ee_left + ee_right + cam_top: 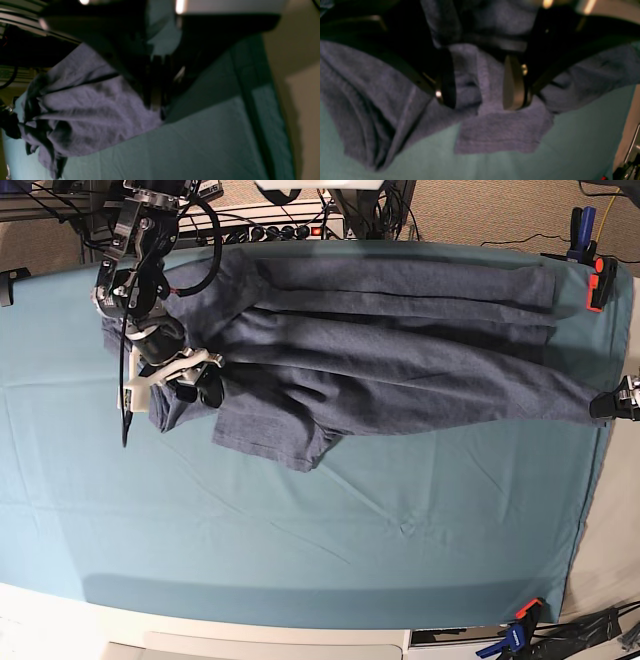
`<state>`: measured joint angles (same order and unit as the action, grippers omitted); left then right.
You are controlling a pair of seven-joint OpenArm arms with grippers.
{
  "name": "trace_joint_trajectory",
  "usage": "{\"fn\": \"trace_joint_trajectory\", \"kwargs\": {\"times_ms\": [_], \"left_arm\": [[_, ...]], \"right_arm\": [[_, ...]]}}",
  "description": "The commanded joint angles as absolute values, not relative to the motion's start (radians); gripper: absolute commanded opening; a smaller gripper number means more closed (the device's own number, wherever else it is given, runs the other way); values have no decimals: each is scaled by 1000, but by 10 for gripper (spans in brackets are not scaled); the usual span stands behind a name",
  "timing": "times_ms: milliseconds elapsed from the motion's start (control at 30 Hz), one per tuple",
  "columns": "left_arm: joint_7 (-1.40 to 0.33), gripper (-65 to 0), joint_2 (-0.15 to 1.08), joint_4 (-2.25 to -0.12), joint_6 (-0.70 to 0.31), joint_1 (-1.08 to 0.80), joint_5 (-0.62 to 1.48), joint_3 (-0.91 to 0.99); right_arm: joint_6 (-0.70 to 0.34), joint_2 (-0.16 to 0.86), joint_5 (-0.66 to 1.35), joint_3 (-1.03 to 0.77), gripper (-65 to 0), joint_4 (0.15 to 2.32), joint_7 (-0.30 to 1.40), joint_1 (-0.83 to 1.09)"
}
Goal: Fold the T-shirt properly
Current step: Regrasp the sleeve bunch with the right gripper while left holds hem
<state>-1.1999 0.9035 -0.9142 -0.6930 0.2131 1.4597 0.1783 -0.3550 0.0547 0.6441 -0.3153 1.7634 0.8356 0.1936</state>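
The blue-grey T-shirt (400, 350) lies stretched in long folds across the far half of the table, with a sleeve or corner lapping forward at the left. My left gripper (612, 402) is at the table's right edge, shut on the shirt's end; in the left wrist view its fingers (156, 100) are together at the edge of the cloth (87, 107). My right gripper (195, 387) sits at the shirt's left end. In the right wrist view its fingers (513, 85) stand apart with a fold of shirt (495, 132) between them. No lettering shows.
A teal cloth (300, 530) covers the table. Orange clamps hold it at the right edge (598, 280) and the front right corner (522, 612). Electronics and cables (280, 225) line the back edge behind the shirt.
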Motion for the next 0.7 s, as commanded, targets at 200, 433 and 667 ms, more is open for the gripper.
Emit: {"fn": "trace_joint_trajectory", "kwargs": {"times_ms": [200,433,667], "left_arm": [[-1181,-650,936,-925,-698,230,1484,189],[-1182,-650,936,-925,-698,230,1484,189],[-1181,-650,936,-925,-698,230,1484,189]], "right_arm": [[-359,53,674,-273,-334,1765,812,179],[-359,41,667,-199,-336,1765,810,179],[-374,53,573,-200,-650,1765,794,153]]}}
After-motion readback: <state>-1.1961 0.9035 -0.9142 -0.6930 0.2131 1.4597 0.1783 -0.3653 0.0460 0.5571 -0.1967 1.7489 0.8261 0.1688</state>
